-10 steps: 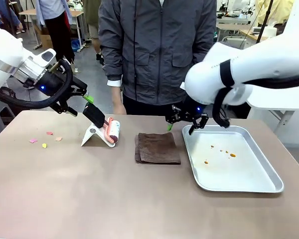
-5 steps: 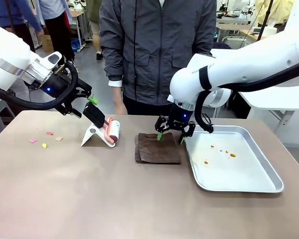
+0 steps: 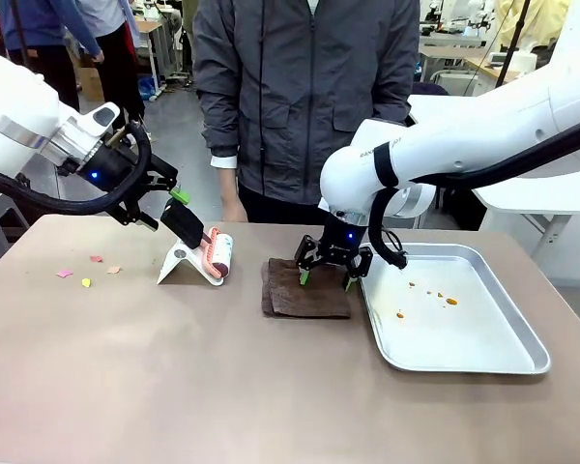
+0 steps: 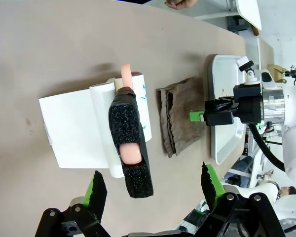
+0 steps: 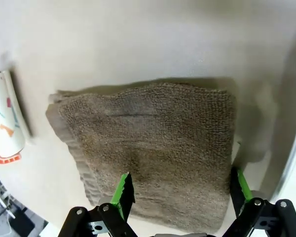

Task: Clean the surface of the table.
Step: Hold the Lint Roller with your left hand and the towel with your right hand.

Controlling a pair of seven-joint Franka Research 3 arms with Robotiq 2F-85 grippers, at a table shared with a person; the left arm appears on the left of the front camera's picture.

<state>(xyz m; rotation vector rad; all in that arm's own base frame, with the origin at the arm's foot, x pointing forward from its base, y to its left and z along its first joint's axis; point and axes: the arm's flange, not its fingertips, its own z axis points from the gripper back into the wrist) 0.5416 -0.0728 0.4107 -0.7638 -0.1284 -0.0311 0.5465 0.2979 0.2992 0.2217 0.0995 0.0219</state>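
The front half of the bench (image 3: 222,396) lies bare, with scraps (image 3: 85,272) at its far left. The right hand (image 3: 326,278), spread wide and empty, hangs over the cloth (image 3: 300,292) beside the tray (image 3: 469,336). The left hand (image 3: 160,206), likewise spread and empty, is above the roller (image 3: 217,254).

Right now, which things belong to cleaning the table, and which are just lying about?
For the job: table, paper scraps, lint roller, cloth, and probably the tray, spotted inside.
Probably just lying about: nothing.
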